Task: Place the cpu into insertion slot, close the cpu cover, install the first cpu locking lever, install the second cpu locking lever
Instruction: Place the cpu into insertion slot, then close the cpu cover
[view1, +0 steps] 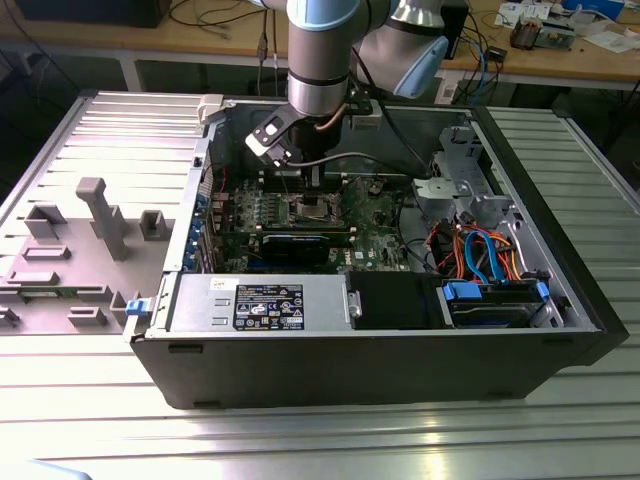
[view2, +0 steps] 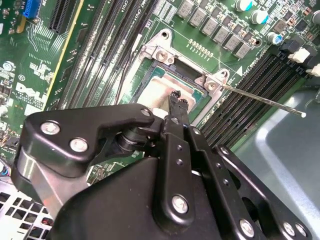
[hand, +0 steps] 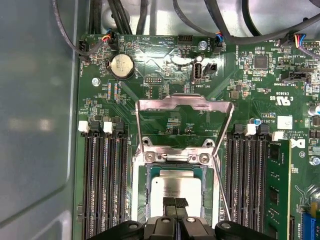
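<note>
Cover (hand: 185, 103) is standing raised behind the slot (hand: 142, 197), where the cpu (hand: 176, 186) is lying flat, seemingly seated. Fingers (hand: 169, 205), pressed together and empty, are hanging just over the cpu's top; cover-closing looks to be in hand, calling for tipping it down.

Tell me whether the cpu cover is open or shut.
Open: in the first wrist view the cpu cover stands swung back off the insertion slot, leaving the cpu uncovered.

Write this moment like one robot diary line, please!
gripper: shut, over cpu | cpu: in insertion slot | cpu cover: open | locking lever: unlatched
</note>
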